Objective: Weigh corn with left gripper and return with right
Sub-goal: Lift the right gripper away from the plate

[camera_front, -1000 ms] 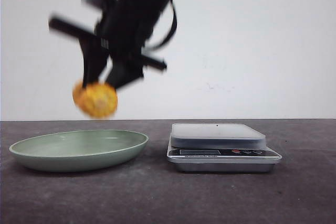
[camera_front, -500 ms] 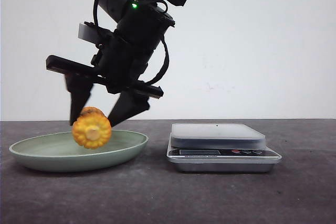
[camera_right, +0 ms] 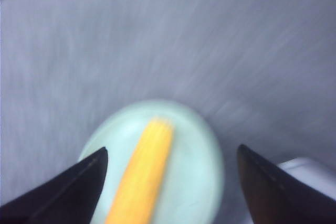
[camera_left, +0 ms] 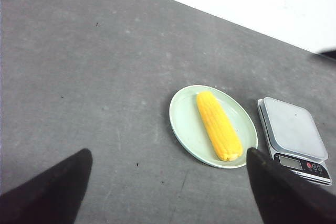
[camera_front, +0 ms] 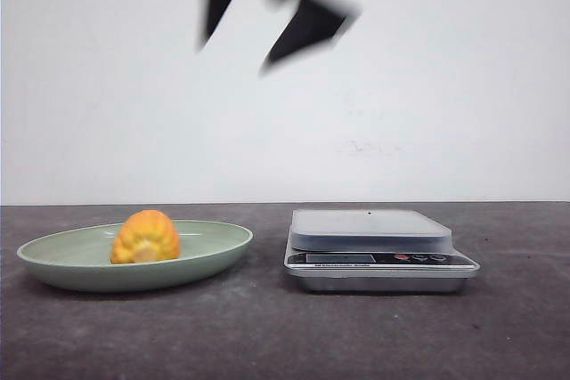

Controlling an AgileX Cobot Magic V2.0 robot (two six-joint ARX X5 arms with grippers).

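Note:
The corn [camera_front: 145, 236], orange-yellow, lies in the pale green plate [camera_front: 214, 251] on the left of the table. My right gripper [camera_front: 240, 49] is a blurred black shape high above the plate, open and empty. In the right wrist view its fingers [camera_right: 79, 182] spread wide over the corn [camera_right: 142, 171] and the plate [camera_right: 202, 166], well clear of both. My left gripper [camera_left: 168, 151] is open and empty, high above the table. It sees the corn [camera_left: 218, 125] in the plate [camera_left: 181, 119] from a distance. The left gripper does not show in the front view.
A silver kitchen scale [camera_front: 370, 229] with a bare platform stands just right of the plate. It also shows in the left wrist view [camera_left: 291, 127] and at the edge of the right wrist view [camera_right: 310, 169]. The table is dark grey and the back wall is white.
The right gripper brought the corn down to the plate, let it go and rose sharply towards the frame's top. The corn now rests in the plate.

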